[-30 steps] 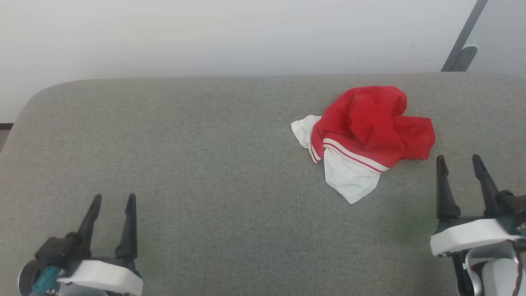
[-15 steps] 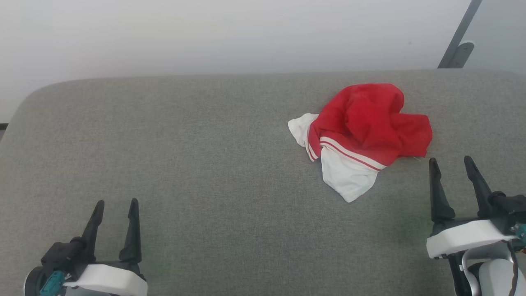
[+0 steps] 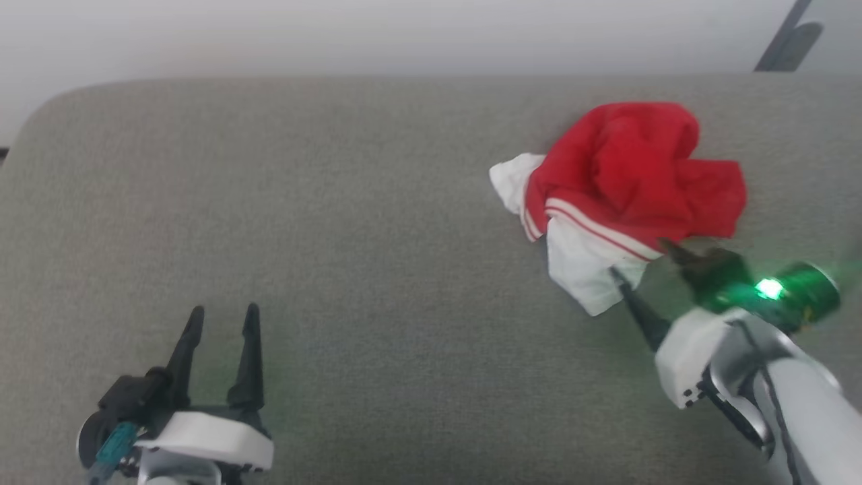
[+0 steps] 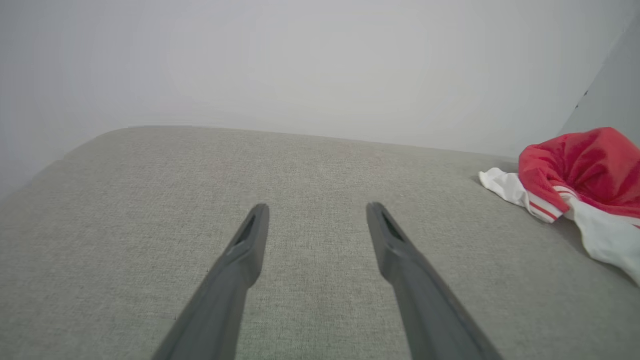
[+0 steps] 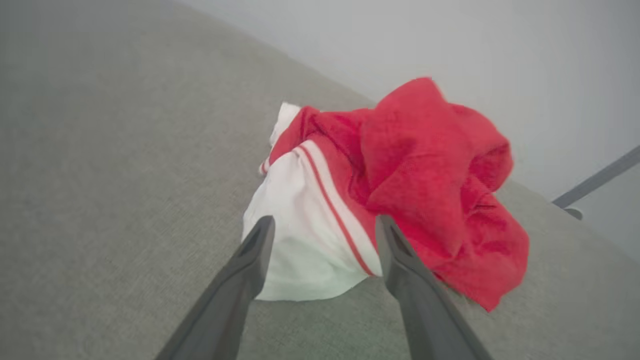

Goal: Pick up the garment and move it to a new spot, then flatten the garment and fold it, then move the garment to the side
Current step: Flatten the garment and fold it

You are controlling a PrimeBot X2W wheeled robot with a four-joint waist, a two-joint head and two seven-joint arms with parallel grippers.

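The red garment (image 3: 633, 168) lies crumpled on the grey cushion (image 3: 337, 222), right of centre, with a white panel and stripe trim toward me. My right gripper (image 3: 640, 259) is open, tilted leftward, its fingertips at the near edge of the white panel. In the right wrist view the garment (image 5: 400, 185) sits just beyond the two spread fingers (image 5: 250, 255), nothing held between them. My left gripper (image 3: 222, 316) stands open over bare cushion at the lower left, far from the garment (image 4: 580, 175), which is at the right edge of the left wrist view.
A pale wall (image 3: 404, 34) runs behind the cushion's far edge. A dark slanted bar (image 3: 784, 40) stands at the upper right. The cushion's rounded left corner (image 3: 47, 114) is at the far left.
My right arm swung down and left toward the garment and turned; its fingertips now reach the white panel. The camera shifted, and the left gripper sits slightly higher and more rightward in the picture.
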